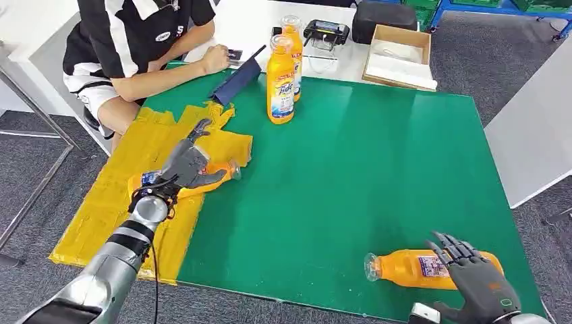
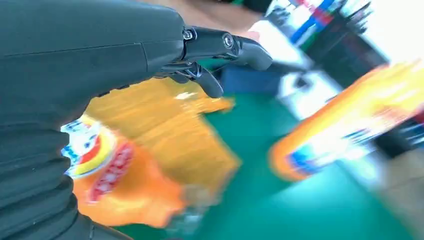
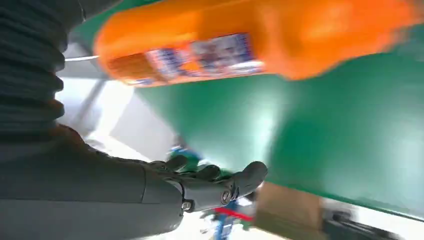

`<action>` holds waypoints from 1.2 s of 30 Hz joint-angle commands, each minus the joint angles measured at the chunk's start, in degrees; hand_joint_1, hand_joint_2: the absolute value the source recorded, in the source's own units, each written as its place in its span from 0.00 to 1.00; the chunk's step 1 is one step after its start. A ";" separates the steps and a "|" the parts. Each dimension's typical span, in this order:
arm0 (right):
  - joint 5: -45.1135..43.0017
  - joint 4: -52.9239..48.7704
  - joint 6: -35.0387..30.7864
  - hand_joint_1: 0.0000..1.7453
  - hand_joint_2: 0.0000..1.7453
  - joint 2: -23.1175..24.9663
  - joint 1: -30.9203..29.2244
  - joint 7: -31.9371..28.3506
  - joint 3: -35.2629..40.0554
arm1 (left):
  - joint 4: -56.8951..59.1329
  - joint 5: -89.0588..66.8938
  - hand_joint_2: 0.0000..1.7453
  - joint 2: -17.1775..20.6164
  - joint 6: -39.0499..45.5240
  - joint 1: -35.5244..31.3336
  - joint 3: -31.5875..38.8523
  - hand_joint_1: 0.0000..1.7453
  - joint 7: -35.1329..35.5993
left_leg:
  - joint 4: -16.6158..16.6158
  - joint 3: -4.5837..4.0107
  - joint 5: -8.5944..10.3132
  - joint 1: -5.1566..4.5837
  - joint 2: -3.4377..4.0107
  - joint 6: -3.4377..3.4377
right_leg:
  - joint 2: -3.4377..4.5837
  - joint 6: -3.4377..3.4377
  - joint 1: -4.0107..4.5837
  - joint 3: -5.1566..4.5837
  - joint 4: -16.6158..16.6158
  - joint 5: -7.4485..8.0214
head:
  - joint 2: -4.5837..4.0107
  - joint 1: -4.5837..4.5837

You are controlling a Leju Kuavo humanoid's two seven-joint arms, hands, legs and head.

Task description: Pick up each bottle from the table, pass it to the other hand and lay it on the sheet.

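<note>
1. The left hand (image 1: 187,164) is over the yellow sheet (image 1: 115,202), at about 9 o'clock on the green table (image 1: 378,169).
2. Under this hand lies an orange bottle on its side (image 1: 219,177), resting on the sheet with its clear cap end pointing toward 3 o'clock.
3. The hand is open over that bottle, and the fingers do not grip it, but I cannot tell if they rest there.
4. The right hand (image 1: 475,280) is at about 5 o'clock on the table, with its dark fingers apart and holding nothing.
5. Just beside this hand lies a second bottle (image 1: 411,268) on its side on the green mat, its cap end pointing toward 9 o'clock. The fingertips reach over its far end.
6. In the right wrist view the same bottle (image 3: 240,40) is close to the spread fingers (image 3: 240,182), with a gap between them.
7. At about 12 o'clock, 2 upright bottles (image 1: 282,81) stand close together – one right behind the other.
8. A person (image 1: 135,47) sits at about 11 o'clock, with a hand near a dark blue folder (image 1: 237,79).
9. A cardboard box (image 1: 399,57) sits past the mat at about 1 o'clock.
</note>
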 commanded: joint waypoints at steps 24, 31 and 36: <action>2.13 26.53 3.37 0.00 1.00 9.78 -13.84 -6.77 -0.67 | -33.18 13.99 1.00 1.81 -7.33 15.62 -0.05 0.00 -3.69 | -0.08 0.48 -0.17 0.14 0.15 -0.17 | 0.33 -0.17 0.12 0.48 -0.19 -0.08 | 0.00 0.00; 2.85 26.97 3.39 0.00 1.00 9.68 -14.15 -6.68 -0.28 | -33.16 14.03 1.00 1.94 -7.37 15.63 -0.21 0.00 -3.69 | -0.03 0.57 -0.23 0.11 0.12 -0.17 | 0.33 -0.19 0.08 0.57 -0.11 -0.18 | 0.00 -0.02; 6.55 34.51 3.63 0.00 1.00 11.25 -18.71 -6.25 2.42 | -32.92 14.69 1.00 1.61 -7.28 16.16 -0.42 0.00 -3.59 | -0.05 0.44 -0.15 0.14 0.16 -0.14 | 0.34 -0.16 0.11 0.46 -0.16 -0.07 | 0.00 0.00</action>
